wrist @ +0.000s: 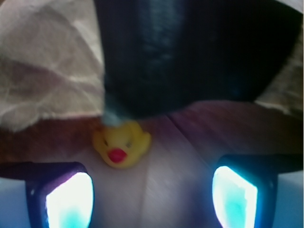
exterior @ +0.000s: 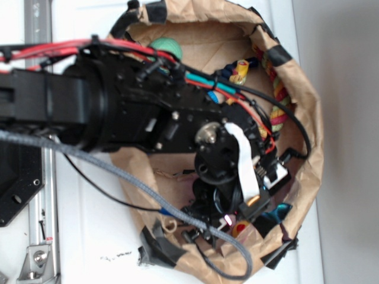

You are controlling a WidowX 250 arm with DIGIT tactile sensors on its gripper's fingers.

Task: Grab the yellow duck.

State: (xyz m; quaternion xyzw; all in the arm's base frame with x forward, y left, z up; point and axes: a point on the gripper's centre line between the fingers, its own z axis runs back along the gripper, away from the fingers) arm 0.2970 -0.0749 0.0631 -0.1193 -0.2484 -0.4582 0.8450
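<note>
Hand spread wide (fingers apart), yellow duck just ahead

You have one yellow duck in the wrist view, and one large strip of black tape on the paper bin's rim, hanging in front of it. You can count two glowing fingertips on the one gripper, jaws set apart. In the exterior view you get one brown paper bin, one green ball, one multicoloured rope and one white table
</note>
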